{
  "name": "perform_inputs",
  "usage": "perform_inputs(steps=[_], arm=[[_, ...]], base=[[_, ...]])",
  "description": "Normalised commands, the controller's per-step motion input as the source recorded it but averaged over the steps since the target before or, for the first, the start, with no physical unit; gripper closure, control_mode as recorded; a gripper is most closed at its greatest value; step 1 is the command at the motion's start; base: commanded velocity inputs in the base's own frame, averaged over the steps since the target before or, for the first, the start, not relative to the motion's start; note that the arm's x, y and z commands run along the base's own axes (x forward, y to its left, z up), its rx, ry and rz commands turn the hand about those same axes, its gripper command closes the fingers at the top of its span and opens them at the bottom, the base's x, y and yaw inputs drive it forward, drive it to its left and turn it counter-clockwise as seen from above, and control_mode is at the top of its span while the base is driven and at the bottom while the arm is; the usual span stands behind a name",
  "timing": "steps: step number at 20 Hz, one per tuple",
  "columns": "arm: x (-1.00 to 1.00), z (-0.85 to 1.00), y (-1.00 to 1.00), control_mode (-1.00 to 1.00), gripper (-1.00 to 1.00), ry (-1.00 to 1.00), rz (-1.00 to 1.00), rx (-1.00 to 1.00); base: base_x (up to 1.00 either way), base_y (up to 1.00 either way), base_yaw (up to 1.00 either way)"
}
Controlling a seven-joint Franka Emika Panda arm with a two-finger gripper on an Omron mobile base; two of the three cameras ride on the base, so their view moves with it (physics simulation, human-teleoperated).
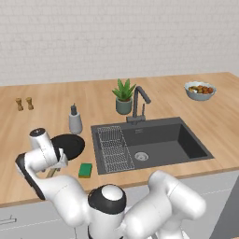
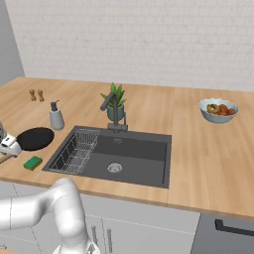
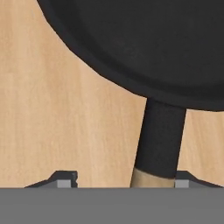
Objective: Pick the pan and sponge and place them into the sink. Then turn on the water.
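The black pan [image 1: 71, 144] lies flat on the wooden counter left of the sink [image 1: 186, 140], its wooden handle pointing toward the front edge. My gripper [image 3: 124, 180] is low over that handle, jaws open astride it. The right fingertip [image 3: 186, 179] is against the handle [image 3: 159, 140] and the left one stands apart. In the right base view the hand [image 2: 7, 144] sits beside the pan [image 2: 35, 138]. The green sponge [image 1: 85, 170] rests near the sink's front left corner. The dark faucet [image 1: 139, 100] shows no water.
A soap bottle [image 1: 75, 120] stands just behind the pan. A wire rack [image 1: 113, 149] fills the sink's left part. A potted plant [image 1: 124, 95] is behind the faucet, a fruit bowl [image 1: 200, 90] far right, two small shakers [image 1: 24, 103] far left.
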Motion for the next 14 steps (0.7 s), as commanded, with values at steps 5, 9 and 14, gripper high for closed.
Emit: perform_inputs(steps=[5,9,14], arm=[[-0.14,-0.69,-0.34,-1.0,1.0,-0.06,-0.01,0.0],[-0.16,-0.23,-0.33,-1.0,1.0,-0.15,0.0,0.03],[-0.04,0.01,-0.27,-1.0,1.0,-0.13,0.0,0.06]], base=[[0.0,0.0,0.0],[0.0,0.0,0.0],[0.0,0.0,0.0]])
